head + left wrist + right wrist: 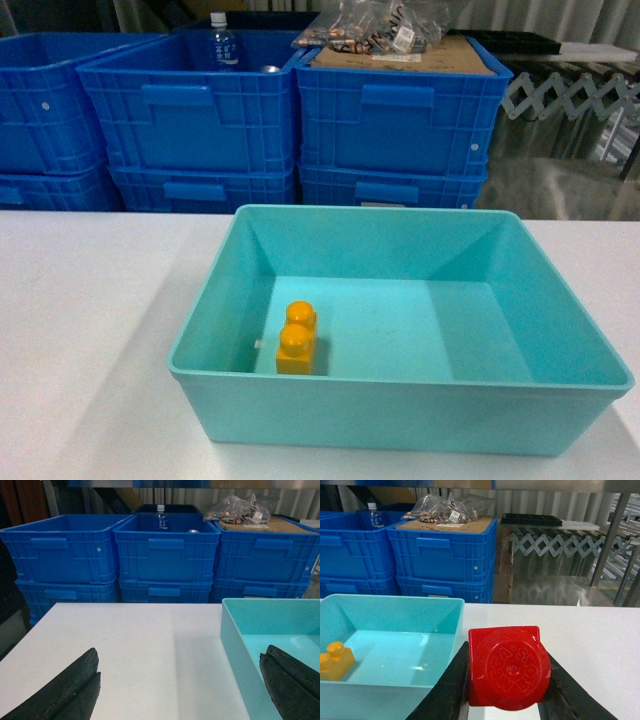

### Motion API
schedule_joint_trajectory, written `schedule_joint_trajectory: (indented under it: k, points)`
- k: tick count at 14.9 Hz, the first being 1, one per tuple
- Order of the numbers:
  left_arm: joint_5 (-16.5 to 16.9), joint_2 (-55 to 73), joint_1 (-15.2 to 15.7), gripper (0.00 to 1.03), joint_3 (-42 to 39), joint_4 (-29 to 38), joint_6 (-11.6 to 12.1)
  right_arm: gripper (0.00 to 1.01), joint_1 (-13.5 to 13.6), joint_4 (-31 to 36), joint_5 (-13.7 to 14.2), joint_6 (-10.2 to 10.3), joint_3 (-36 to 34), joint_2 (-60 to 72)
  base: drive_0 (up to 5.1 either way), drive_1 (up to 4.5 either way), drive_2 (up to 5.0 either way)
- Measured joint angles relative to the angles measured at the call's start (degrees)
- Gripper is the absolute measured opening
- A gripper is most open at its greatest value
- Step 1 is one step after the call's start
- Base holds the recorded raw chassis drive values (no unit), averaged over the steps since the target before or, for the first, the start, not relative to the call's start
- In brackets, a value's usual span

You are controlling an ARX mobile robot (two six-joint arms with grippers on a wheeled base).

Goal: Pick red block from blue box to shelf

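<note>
Right end effector (506, 690) clamping the red block (507, 667) between both fingers, stud facing the wrist camera, hovering over the white bench (590, 640) just right of the blue box (395, 652). Left end effector (180, 690) gaping wide, holding nothing, one finger over the bench, the other over the box's rim. Yellow-orange brick (297, 337) sitting inside the box. Dark blue crates (395, 125) standing behind.

The right tool (506, 690) is clamped on the red block (507, 666), its dark fingers (442, 692) pressing both sides, while the left tool (180, 690) hangs with fingers (65, 690) spread wide.
</note>
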Motion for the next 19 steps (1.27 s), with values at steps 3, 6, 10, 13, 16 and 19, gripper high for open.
schedule_joint_trajectory:
  k: [3,6,10,13,16,19]
  points:
    - [0.00,0.00,0.00,0.98,0.00,0.00,0.00,0.28,0.00,0.02,0.00,0.00,0.00,0.00,0.0,0.00,0.0]
    - [0.00,0.00,0.00,0.98,0.00,0.00,0.00,0.28,0.00,0.02,0.00,0.02,0.00,0.00,0.0,0.00,0.0]
    - [0.00,0.00,0.00,0.98,0.00,0.00,0.00,0.28,0.00,0.02,0.00,0.02,0.00,0.00,0.0,0.00,0.0]
    - [-0.11,0.00,0.04,0.98,0.00,0.00,0.00,0.28,0.00,0.07,0.00,0.02,0.00,0.00,-1.4,-1.37,-1.4]
    - [0.00,0.00,0.02,0.98,0.00,0.00,0.00,0.28,0.00,0.04,0.00,0.02,0.00,0.00,-1.8,-1.77,-1.8]
    - [-0.02,0.00,0.02,0.98,0.00,-0.02,0.00,0.28,0.00,0.02,0.00,0.02,0.00,0.00,-1.5,-1.53,-1.5]
